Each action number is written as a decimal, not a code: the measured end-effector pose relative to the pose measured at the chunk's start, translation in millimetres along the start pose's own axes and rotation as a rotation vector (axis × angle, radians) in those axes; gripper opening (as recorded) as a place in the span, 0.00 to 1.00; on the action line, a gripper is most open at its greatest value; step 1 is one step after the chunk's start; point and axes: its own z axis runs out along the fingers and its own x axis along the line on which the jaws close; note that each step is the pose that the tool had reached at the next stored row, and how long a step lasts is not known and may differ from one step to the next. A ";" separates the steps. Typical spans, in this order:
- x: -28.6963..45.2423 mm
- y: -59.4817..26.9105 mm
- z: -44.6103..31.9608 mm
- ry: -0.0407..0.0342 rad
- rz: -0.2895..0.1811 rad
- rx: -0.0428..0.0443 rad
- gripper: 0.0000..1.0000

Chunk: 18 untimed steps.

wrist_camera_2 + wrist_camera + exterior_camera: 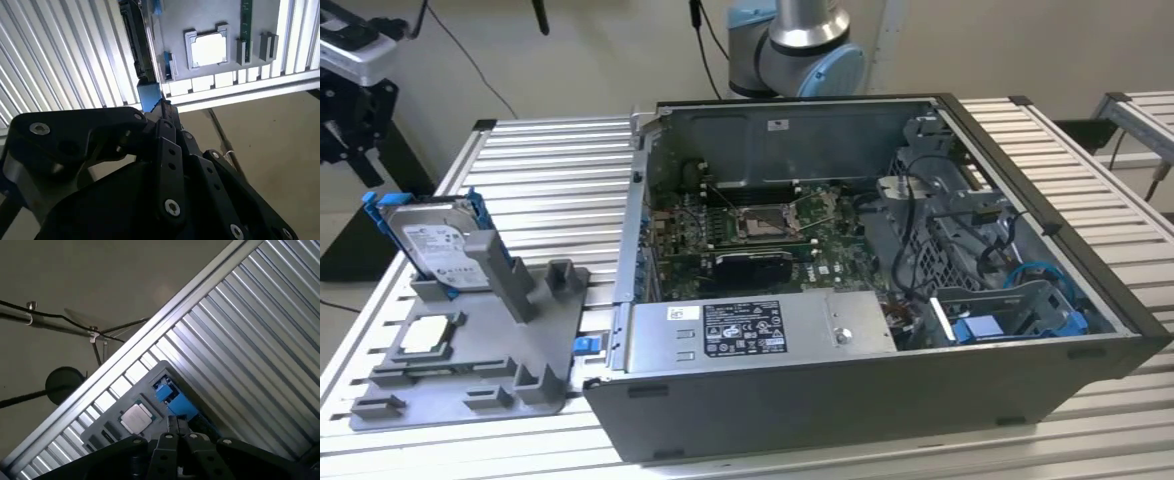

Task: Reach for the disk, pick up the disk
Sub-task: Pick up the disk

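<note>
1. The disk (438, 240) stands on edge, clipped in its blue frame (374, 205). It is slotted into a grey fixture (480, 370) at the exterior view's left.
2. In the second wrist view the disk shows edge-on, with a blue corner of the frame just past the tip of the gripper (161, 106).
3. The jaws are drawn together with nothing between them, and the gripper is apart from the disk.
4. A small silver chip (427, 335) lies flat in a recess of the same fixture, near the disk.
5. The fixture rests on a slatted metal table (547, 170).
6. An open computer case (854, 400) lies just beside the fixture, toward the exterior view's right.
7. The arm's base (794, 45) rises behind the case.
</note>
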 end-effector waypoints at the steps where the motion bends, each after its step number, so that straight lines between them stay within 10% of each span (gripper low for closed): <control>1: 0.0 0.0 0.0 0.0007 -0.018 0.0000 0.00; 18: 0.0 0.0 0.0 0.0133 -0.327 0.0002 0.00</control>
